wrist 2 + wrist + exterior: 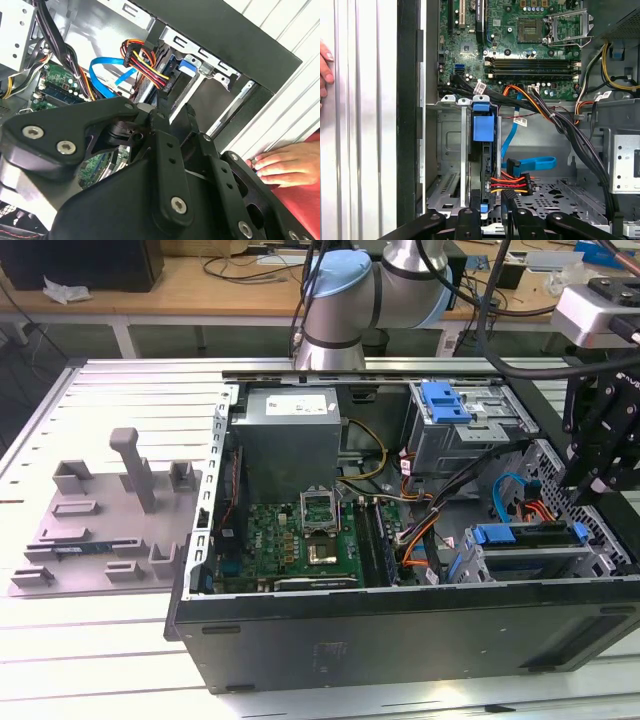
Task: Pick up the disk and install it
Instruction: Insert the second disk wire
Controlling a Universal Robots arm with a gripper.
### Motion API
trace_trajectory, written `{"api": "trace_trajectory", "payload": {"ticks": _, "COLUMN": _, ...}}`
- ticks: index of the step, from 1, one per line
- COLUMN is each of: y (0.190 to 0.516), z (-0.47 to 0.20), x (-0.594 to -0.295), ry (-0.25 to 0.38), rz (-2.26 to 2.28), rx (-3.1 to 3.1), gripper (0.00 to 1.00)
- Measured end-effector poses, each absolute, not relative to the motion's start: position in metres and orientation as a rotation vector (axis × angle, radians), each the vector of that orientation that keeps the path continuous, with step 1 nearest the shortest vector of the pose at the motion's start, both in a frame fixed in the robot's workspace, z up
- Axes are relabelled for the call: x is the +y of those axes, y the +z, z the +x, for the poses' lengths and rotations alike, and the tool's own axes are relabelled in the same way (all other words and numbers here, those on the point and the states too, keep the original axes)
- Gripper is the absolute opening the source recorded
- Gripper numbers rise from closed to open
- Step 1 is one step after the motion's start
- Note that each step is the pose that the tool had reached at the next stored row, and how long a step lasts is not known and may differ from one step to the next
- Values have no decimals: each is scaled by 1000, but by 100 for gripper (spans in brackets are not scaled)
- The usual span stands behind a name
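Big picture first: slatted metal counter [100, 660], open PC case [400, 640] lying on its side on it, mobo up. Arm [340, 300] reaches over from the back. The gripper [592, 495] hangs at the exterior view's right, just above the drive cage [530, 562]. Closed on anything or not? Can't tell, the tips are hidden.

The disk [488, 170] stands on edge in the cage slot, looks seated. Its blue carrier tab [483, 127] faces the mobo, and a red-yellow-black power plug [512, 184] sits at its near end. A blue data cable [535, 163] curls just beside it.

Handling, my read: stiff metal slab, fairly heavy for its size, shock-sensitive, so no dropping. Flat faces likely slick; best hold is across the carrier rails, not the label or connector end.

A person's hand [280, 165] rests on the counter, just outside the case wall.
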State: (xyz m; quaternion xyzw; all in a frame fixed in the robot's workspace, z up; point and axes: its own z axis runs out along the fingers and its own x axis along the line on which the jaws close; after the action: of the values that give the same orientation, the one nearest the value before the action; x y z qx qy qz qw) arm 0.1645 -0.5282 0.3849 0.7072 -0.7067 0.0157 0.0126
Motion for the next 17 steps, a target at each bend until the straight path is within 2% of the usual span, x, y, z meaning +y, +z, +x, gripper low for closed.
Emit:
{"api": "trace_trajectory", "payload": {"ticks": 6, "y": 385, "z": 165, "x": -525, "ry": 54, "rz": 2201, "rx": -2200, "gripper": 30}}
{"api": "trace_trajectory", "payload": {"ticks": 9, "y": 385, "z": 165, "x": -512, "ry": 70, "rz": 2193, "rx": -2192, "gripper": 30}}
{"api": "trace_trajectory", "payload": {"ticks": 17, "y": 382, "z": 164, "x": -477, "ry": 183, "rz": 2149, "rx": -2079, "gripper": 30}}
